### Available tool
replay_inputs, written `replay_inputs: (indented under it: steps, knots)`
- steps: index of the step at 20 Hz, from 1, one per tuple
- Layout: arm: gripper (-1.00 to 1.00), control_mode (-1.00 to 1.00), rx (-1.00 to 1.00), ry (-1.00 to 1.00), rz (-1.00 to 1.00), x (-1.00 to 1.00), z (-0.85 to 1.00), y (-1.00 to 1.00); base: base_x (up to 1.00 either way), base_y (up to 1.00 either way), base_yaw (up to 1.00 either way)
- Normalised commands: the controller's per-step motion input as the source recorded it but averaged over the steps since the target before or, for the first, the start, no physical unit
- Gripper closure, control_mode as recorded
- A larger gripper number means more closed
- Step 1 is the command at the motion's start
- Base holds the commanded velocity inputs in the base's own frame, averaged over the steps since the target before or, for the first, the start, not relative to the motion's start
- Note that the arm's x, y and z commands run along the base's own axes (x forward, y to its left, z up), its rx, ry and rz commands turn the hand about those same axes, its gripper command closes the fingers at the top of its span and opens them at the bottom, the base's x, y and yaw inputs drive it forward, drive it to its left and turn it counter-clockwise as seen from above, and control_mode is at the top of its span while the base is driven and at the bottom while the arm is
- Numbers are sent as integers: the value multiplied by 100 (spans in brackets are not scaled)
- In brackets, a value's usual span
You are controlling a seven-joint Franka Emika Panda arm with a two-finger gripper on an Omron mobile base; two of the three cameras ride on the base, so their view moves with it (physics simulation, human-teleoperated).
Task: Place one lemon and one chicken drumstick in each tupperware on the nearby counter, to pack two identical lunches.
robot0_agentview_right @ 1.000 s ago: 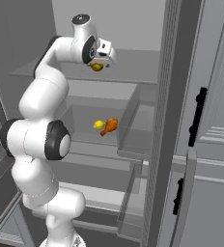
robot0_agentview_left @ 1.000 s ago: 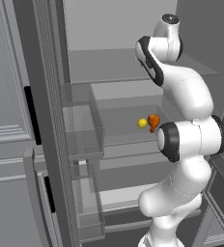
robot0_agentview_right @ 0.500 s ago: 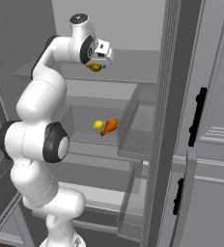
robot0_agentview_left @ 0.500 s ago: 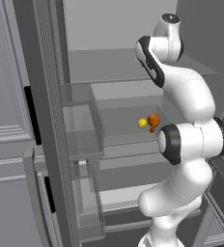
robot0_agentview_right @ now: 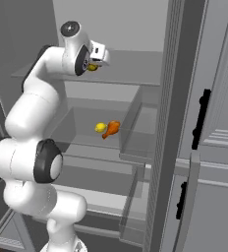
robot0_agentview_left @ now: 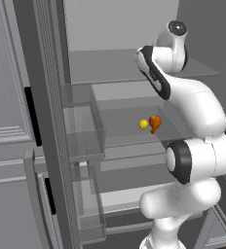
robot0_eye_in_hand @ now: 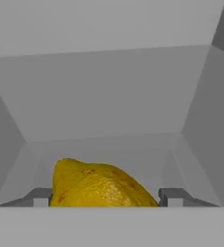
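I am reaching into the open fridge (robot0_agentview_right: 150,59), hand up at the top shelf (robot0_agentview_right: 130,74). My gripper (robot0_eye_in_hand: 104,198) is closed on a lemon (robot0_eye_in_hand: 97,185): in the hand view the fruit is sitting squarely between the two fingertips (robot0_eye_in_hand: 174,197), which are standing just beside its flanks. From the right base view the same lemon (robot0_agentview_right: 92,67) is peeking out yellow under the hand. I judge it pinched.

Step in hand, as I read it: picking the first lemon for one tupperware. Next move is calling for a withdrawal out of the fridge without clipping the shelf edge.

The lemon's long axis is running across the jaws, roughly side to side in the hand view, its higher, rounder end toward the left finger, tapering right.

Lower shelf: a second lemon (robot0_agentview_right: 100,127) is lying touching a drumstick (robot0_agentview_right: 111,129), the drumstick's bone end pointing down toward the shelf front.
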Motion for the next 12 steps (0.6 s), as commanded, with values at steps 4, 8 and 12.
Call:
replay_inputs:
  steps: [4, 8, 12]
  knots:
    - [100, -100, 2, -4, 0, -95, 5, -1, 0, 0, 0]
    - [100, -100, 0, 2, 0, -100, 0, 0, 0, 0, 0]
    - [100, -100, 0, 9, 0, -100, -1, 2, 0, 0, 0]
